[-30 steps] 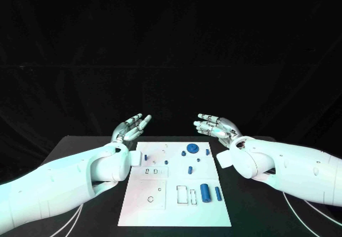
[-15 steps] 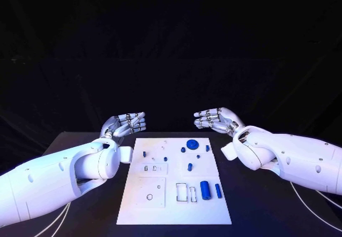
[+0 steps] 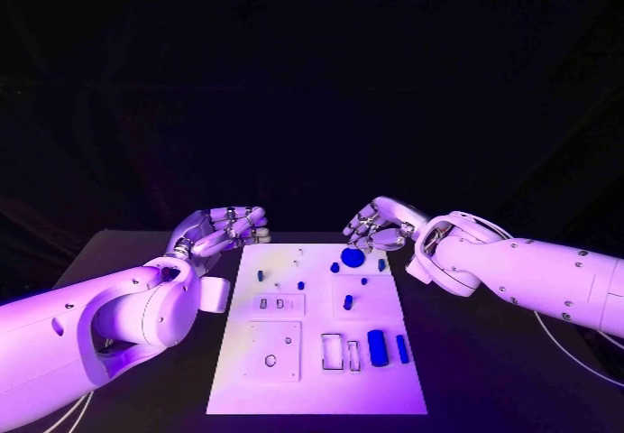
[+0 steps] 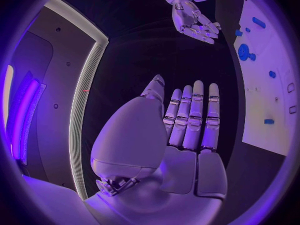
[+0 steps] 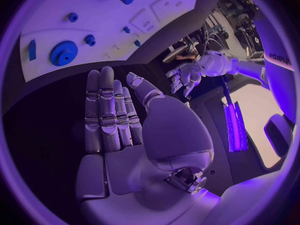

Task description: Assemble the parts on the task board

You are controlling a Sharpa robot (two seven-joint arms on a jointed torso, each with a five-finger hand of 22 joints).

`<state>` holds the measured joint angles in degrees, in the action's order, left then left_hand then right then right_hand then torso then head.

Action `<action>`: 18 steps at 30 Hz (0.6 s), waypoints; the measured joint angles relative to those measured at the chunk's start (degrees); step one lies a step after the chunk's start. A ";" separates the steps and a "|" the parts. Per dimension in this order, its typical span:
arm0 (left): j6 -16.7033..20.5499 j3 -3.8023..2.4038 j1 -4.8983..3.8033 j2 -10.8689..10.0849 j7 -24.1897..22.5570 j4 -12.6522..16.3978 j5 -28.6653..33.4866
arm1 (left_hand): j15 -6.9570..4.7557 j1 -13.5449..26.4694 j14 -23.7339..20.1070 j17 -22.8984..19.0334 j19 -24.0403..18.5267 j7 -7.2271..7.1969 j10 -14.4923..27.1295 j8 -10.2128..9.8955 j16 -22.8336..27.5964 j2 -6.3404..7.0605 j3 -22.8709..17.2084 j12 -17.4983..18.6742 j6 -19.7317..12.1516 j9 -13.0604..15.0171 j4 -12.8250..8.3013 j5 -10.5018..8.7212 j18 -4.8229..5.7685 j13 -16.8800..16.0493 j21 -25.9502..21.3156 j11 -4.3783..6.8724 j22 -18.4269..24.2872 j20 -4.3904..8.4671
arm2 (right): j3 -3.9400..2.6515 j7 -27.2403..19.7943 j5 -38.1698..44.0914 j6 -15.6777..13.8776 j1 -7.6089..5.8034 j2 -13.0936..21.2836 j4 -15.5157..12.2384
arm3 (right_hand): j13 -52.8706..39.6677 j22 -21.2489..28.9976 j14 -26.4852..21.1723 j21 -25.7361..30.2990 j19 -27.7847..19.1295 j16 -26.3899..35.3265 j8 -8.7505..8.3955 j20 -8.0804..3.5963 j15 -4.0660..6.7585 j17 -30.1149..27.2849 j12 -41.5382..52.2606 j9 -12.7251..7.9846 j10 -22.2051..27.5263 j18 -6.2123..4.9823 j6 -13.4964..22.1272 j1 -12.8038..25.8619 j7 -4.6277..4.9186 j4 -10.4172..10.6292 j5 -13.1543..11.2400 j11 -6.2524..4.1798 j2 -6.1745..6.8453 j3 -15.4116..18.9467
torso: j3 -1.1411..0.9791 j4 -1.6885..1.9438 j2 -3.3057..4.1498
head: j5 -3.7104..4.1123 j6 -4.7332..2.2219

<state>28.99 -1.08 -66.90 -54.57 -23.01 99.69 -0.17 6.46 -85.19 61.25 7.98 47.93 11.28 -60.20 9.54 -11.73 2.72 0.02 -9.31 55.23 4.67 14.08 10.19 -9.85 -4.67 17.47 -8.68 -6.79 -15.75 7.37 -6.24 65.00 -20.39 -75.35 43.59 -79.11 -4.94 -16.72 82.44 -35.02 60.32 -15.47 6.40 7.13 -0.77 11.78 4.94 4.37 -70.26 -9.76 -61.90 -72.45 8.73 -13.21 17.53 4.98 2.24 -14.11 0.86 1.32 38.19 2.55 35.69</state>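
- So far, little assembly can be judged as done: the board (image 3: 316, 361) is seen in the lower middle of the head view, with blue parts scattered over it.
- A round gear (image 3: 353, 257) is found at the board's upper right, with smaller pegs (image 3: 334, 267) just beside it and further ones toward the upper left of the board.
- A thick cylinder (image 3: 376, 347) and a slim bar (image 3: 402, 348) are laid side by side at the board's lower right, next to outlined slots (image 3: 341, 352); whether they are seated cannot be told.
- The left hand (image 3: 224, 229) is held above the table off the board's upper left corner; nothing is gripped, and its fingers are shown straight and apart from the thumb in its wrist view.
- The right hand (image 3: 377, 225) is held over the board's upper right corner, just above the gear; nothing is held, its fingers curling closed.
- No part is touched by either hand, so nearly all of the placing is judged as left to do.
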 measured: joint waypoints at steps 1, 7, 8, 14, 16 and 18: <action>-0.21 0.00 -0.13 -0.28 0.08 0.54 -0.12 | 0.00 0.00 0.00 0.00 0.00 0.00 0.00 0.00 0.00 0.00 0.00 0.00 0.00 0.00 0.00 0.00 0.00 0.00 0.00 0.00 0.00 0.00 | 0.00 0.99 2.30 0.20 -0.08 -0.29 0.17 | -0.04 -0.76 0.85 -1.28 0.91 -1.12 0.00 -0.46 0.39 1.05 -0.28 0.00 -0.17 0.00 -0.17 0.30 -0.17 0.00 0.10 -0.17 0.30 0.00 | 0.08 0.08 0.42 | 0.13 -0.09; -1.19 0.00 -0.83 -1.49 0.50 2.85 -0.65 | 0.21 0.00 -0.21 0.07 0.41 0.00 0.00 0.00 0.43 0.00 0.31 0.55 0.00 -0.01 0.00 0.00 0.01 0.08 0.00 0.00 0.01 0.02 | 0.00 6.30 14.49 1.35 -0.32 -1.98 1.20 | -0.57 -9.37 1.51 -11.20 5.11 -13.45 -1.01 -1.86 1.07 10.89 -1.09 0.00 0.84 0.00 -0.51 1.38 -0.52 1.11 0.87 -0.88 1.38 -1.12 | 0.46 0.38 2.18 | 0.60 -0.31; -1.27 0.00 -0.92 -1.65 0.54 3.12 -0.70 | 0.21 0.00 -0.21 0.07 0.41 0.00 0.00 -0.08 0.43 0.00 0.31 0.79 0.00 -0.01 0.00 0.00 0.01 0.11 0.00 0.00 0.01 0.01 | 0.00 6.86 15.81 1.55 -0.34 -2.23 1.27 | -0.60 -13.69 1.51 -14.62 6.66 -16.25 -1.35 -1.90 1.07 13.01 -1.09 0.00 1.38 -0.01 -0.51 1.43 -0.52 1.28 0.87 -0.82 1.89 -1.29 | 0.49 0.43 2.42 | 0.66 -0.31; -1.63 -0.06 -1.40 -2.30 0.71 4.40 -0.93 | 0.51 0.00 -0.52 0.14 0.75 0.00 0.22 -0.58 1.12 0.00 0.56 1.20 0.00 -0.09 0.05 0.00 0.01 0.21 0.28 -0.21 0.01 0.34 | -0.03 9.33 21.90 2.97 -0.41 -3.73 1.55 | -1.05 -37.34 1.50 -32.46 14.62 -40.00 -2.01 -1.71 1.08 34.93 -1.09 -0.01 3.34 3.22 -0.51 1.59 -0.52 2.60 0.87 -0.57 2.59 -2.74 | 0.78 0.74 3.64 | 0.88 -0.32; -1.70 -0.07 -1.57 -2.44 0.76 4.68 -0.97 | 0.67 0.00 -0.67 0.14 0.82 0.00 0.22 -0.61 1.13 0.00 0.62 1.20 0.00 -0.09 -0.01 0.00 0.02 0.21 0.28 -0.21 0.01 0.41 | -0.03 9.96 23.43 3.55 -0.41 -4.16 1.76 | -1.25 -42.68 1.50 -36.26 16.07 -45.07 -2.12 -1.55 1.08 39.93 -1.09 -0.01 3.44 4.05 -0.20 1.34 -0.83 3.10 1.23 -0.48 2.84 -3.24 | 0.89 0.86 4.00 | 0.93 -0.43; -1.76 -0.10 -1.73 -2.53 0.79 4.85 -1.00 | 0.73 0.00 -0.73 0.14 0.82 0.00 0.22 -0.61 1.13 0.00 0.62 1.21 -0.01 -0.09 -0.01 0.00 0.01 0.21 0.28 -0.21 0.01 0.41 | -0.03 10.44 24.46 4.01 -0.41 -4.51 2.02 | -1.35 -45.74 1.50 -38.39 16.75 -48.03 -2.11 -1.42 1.08 42.79 -1.09 -0.01 3.76 4.08 -0.19 1.64 -0.83 3.38 1.23 -0.16 3.14 -3.52 | 0.96 0.98 4.30 | 1.01 -0.51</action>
<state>27.23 -1.18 -68.63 -57.10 -22.22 104.54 -1.18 7.18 -85.19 60.52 8.12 48.75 11.29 -59.98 8.93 -10.60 2.72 0.64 -8.10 55.22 4.58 14.07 10.19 -9.83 -4.47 17.75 -8.90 -6.78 -15.35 7.35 4.20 89.46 -16.37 -75.76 39.08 -77.09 -6.30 -62.45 83.94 -73.42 77.07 -63.50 4.28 5.71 0.31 54.57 3.85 4.35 -66.50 -5.67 -62.09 -70.81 7.90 -9.83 18.76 4.82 5.39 -17.63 1.81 2.30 42.48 3.57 35.19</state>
